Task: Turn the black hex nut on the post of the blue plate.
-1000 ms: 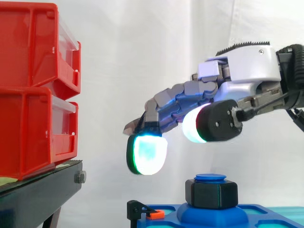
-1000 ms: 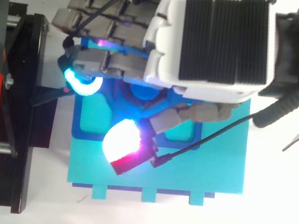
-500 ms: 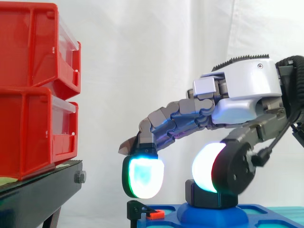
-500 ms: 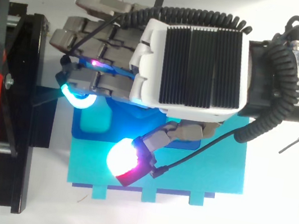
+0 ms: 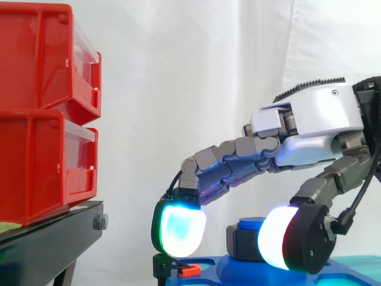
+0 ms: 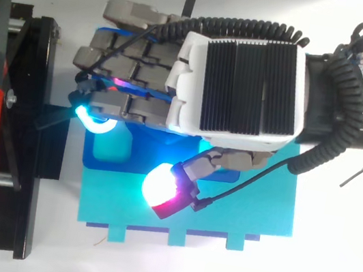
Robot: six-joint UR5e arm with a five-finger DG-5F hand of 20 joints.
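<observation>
The black hex nut sits on the blue post of the blue plate, which lies on a teal base. My hand hangs low over the plate and covers the nut from above. Its fingers reach out, gently curved, past the nut to the left, and a glowing fingertip hovers just above the plate's left edge. The thumb pad hangs low on the camera side of the nut and hides its right part. No grip on the nut shows. The hand is open.
Two stacked red bins stand on a black stand at the left, close to the fingertips. A small black clip with an orange piece sits at the plate's left edge. A white curtain hangs behind.
The hand has come down towards the plate. The thumb swung from beside the palm down in front of the nut, and the fingertips dropped to nut height.
</observation>
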